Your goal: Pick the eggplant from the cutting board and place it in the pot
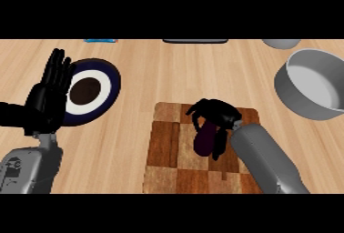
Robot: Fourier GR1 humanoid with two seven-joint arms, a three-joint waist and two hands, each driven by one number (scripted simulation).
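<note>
A dark purple eggplant (pixel 204 139) lies on the checkered wooden cutting board (pixel 168 150) in the middle of the counter. My right hand (pixel 216 113) is over the eggplant's far end, its fingers curled down around it. The eggplant still rests on the board. The grey pot (pixel 314 86) stands at the right edge, tilted toward me with its inside showing and nothing in it. My left hand (pixel 48 93) rests open at the left, fingers pointing up, away from the board.
A dark blue plate (pixel 101 91) with a white ring and brown centre sits left of the board, partly behind my left hand. A grey object (pixel 280 43), a dark one (pixel 194 41) and a blue one (pixel 101 40) line the far edge.
</note>
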